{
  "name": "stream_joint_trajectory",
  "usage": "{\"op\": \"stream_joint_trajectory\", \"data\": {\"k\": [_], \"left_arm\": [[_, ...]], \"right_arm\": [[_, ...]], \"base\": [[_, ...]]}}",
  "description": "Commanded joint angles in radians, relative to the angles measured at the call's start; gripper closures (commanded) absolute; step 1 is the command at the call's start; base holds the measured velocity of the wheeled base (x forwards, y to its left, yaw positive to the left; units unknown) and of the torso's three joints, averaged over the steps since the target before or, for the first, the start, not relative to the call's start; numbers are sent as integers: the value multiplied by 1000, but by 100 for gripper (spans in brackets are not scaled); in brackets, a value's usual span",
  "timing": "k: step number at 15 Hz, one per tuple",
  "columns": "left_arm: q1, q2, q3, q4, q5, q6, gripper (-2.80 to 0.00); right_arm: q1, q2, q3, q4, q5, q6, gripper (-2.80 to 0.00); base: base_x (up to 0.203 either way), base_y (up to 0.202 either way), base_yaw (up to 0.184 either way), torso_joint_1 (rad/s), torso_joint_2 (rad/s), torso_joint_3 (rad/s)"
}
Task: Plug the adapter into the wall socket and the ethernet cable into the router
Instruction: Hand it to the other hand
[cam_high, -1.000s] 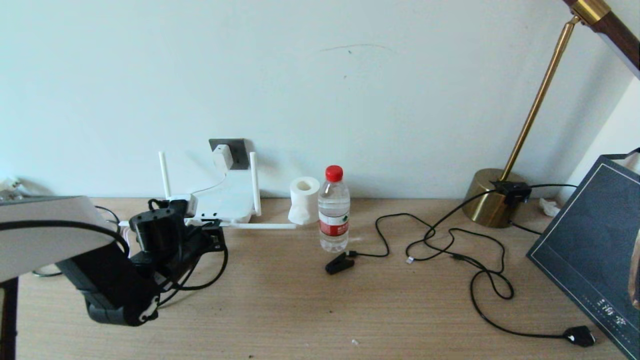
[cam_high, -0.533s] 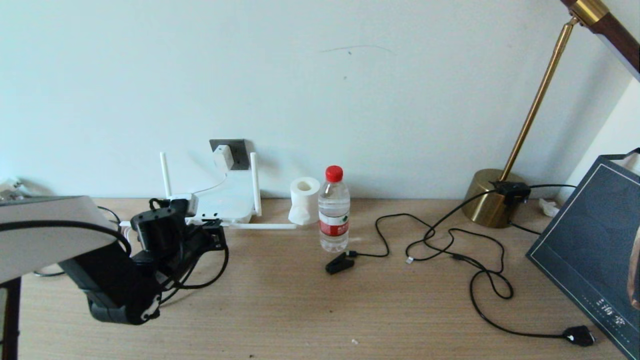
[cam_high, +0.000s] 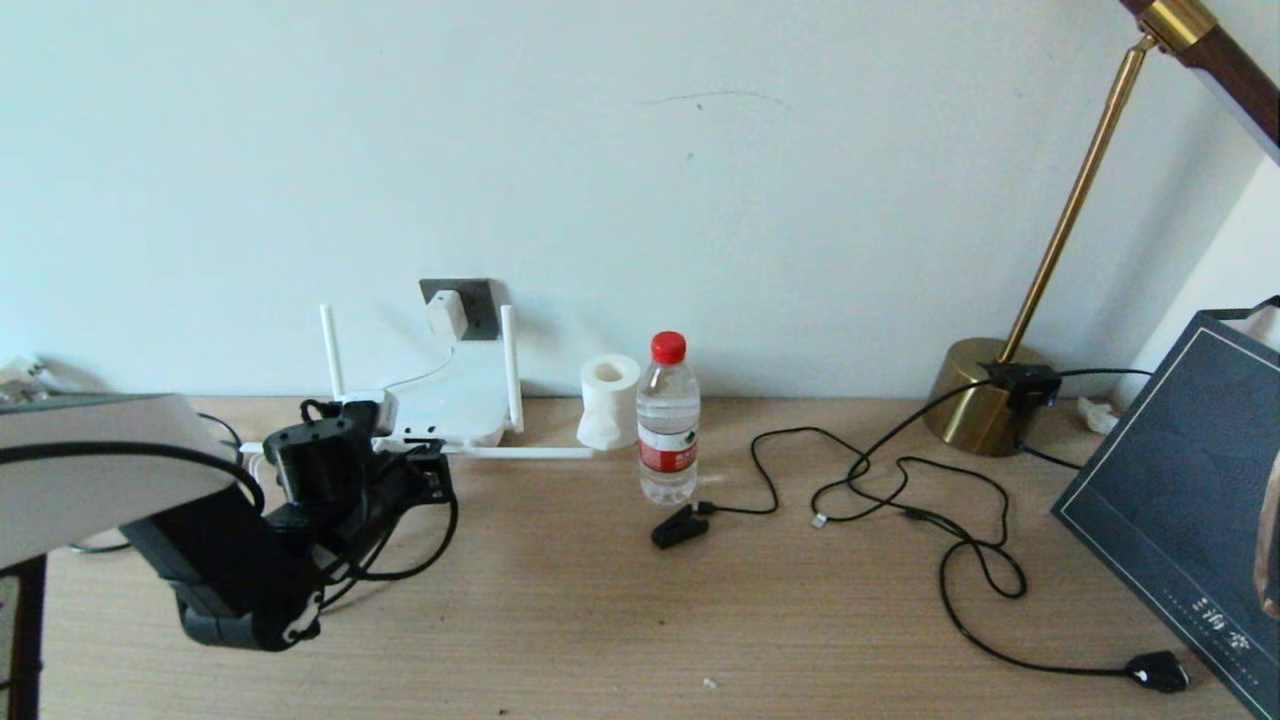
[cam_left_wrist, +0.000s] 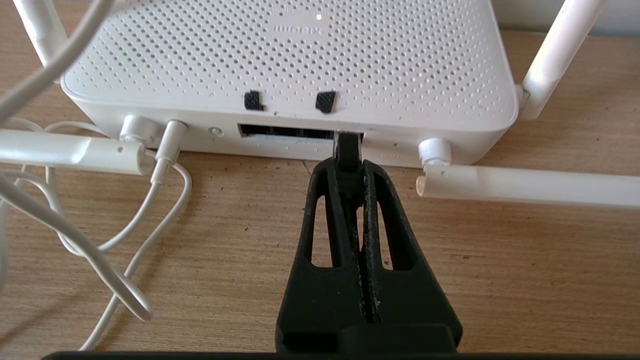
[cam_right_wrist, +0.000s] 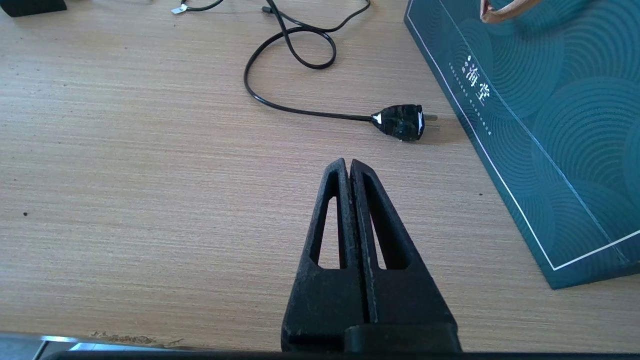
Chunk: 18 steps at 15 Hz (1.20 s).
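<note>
The left gripper (cam_left_wrist: 348, 162), reaching low toward the table's back-left, pinches the ethernet cable (cam_left_wrist: 346, 147) plug at the router's (cam_left_wrist: 300, 60) port row. The adapter (cam_high: 446, 313) sits in the wall socket (cam_high: 478, 300). The right gripper (cam_right_wrist: 346, 170), pressed together, hovers near the front-right edge.

The router (cam_left_wrist: 300, 65) is matt white perforated plastic; the table (cam_right_wrist: 150, 175) is grained wood (lamp base (cam_high: 980, 398) polished brass).

White characters are showing on the dark teal box (cam_right_wrist: 545, 125), "海堂" reading clearly in the right wrist view; the router's (cam_left_wrist: 290, 60) top marking isn't resolving into letters.
</note>
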Motion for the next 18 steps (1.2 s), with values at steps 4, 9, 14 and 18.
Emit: {"op": "stream_joint_trajectory", "data": {"k": [4,9,14,18], "left_arm": [[-1,13,-1,-5,1,0,0],[0,17,-5,-5,1,0,0],[-1,14,-16,-5,1,0,0],[-1,11,-20,-5,3,0,0]], "right_arm": [[1,1,0,1,1,-1,0],[1,1,0,1,0,0,0],[0,1,0,1,0,-1,0],[1,1,0,1,2,0,0]], "base": [[0,0,0,0,0,0],[0,0,0,0,0,0],[0,0,0,0,0,0],[0,0,0,0,0,0]]}}
